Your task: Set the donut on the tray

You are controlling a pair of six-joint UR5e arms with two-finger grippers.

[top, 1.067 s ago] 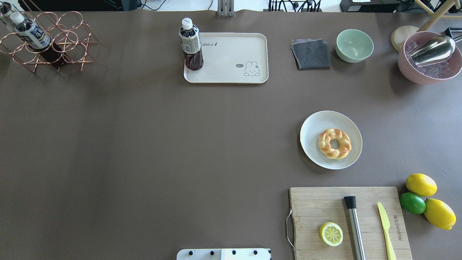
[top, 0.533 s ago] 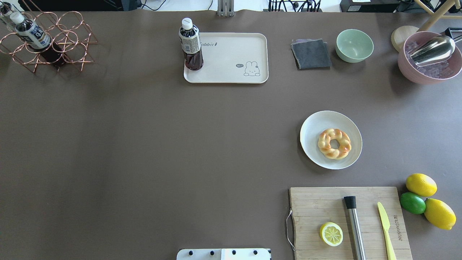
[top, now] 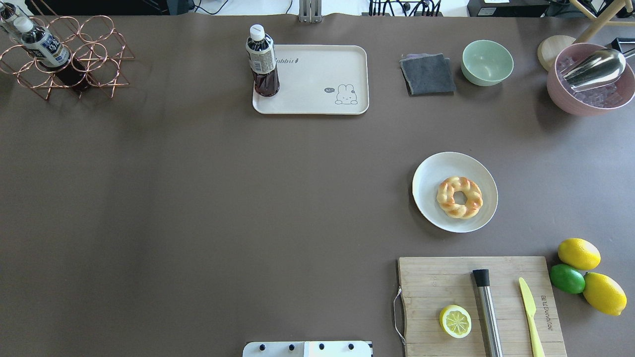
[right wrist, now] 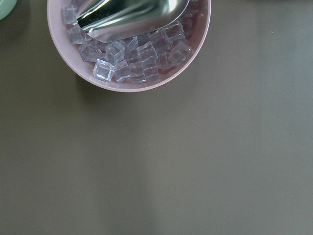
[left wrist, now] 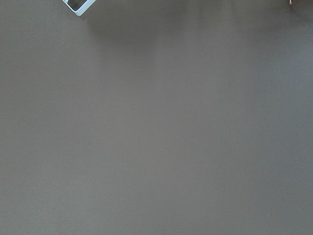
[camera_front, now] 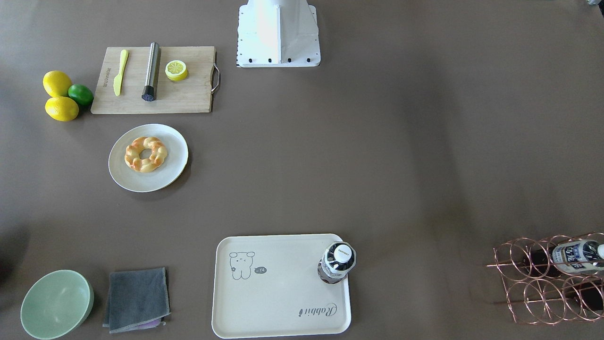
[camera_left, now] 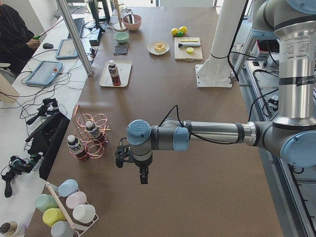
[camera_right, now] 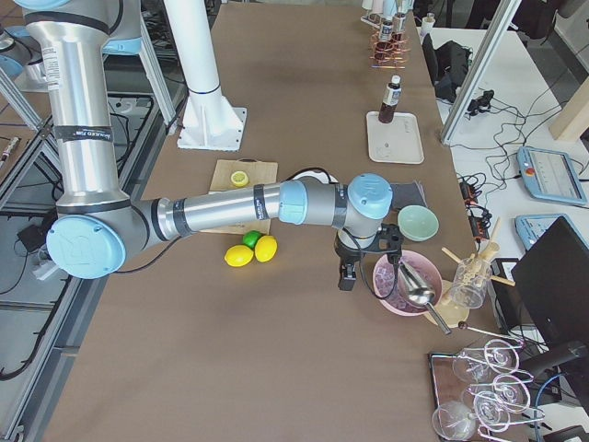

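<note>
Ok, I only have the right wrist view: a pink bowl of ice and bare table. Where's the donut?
Observer: The donut lies flat on a round plate, just beyond the cutting board on the robot's right side.
Operator: And the tray, is there room on it?
Observer: A bottle stands upright on one corner, by the "Rabbit" script; nothing else sits on the tray.
</note>
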